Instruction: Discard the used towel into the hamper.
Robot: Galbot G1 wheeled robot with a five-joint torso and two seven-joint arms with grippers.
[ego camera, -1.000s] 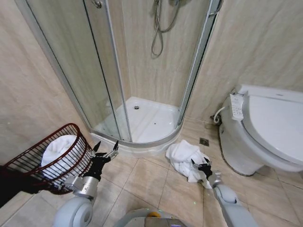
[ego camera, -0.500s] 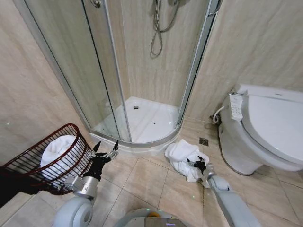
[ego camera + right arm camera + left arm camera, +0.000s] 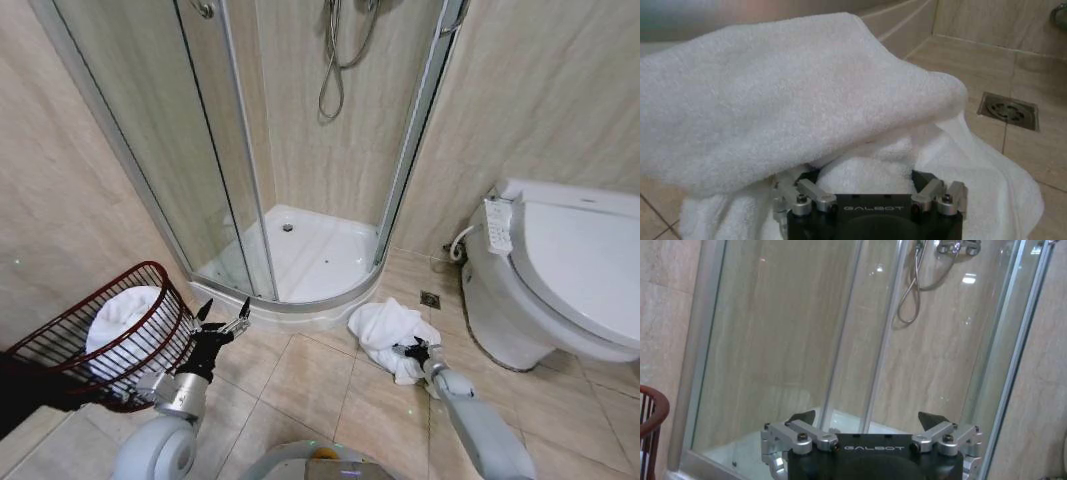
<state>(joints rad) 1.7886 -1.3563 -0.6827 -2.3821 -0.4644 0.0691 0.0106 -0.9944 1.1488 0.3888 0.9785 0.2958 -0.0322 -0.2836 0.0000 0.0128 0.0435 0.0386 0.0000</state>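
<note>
Right wrist view shows our right gripper (image 3: 867, 182) pushed into the white towel (image 3: 793, 95), fingers wide apart with a fold between them, ready to pinch. The towel lies on the floor between shower step (image 3: 300, 305) and toilet (image 3: 560, 280). Our left gripper (image 3: 222, 318) waits, spread and holding nothing, beside the hamper (image 3: 60, 340). Bare tiles between leave room to swing across.
</note>
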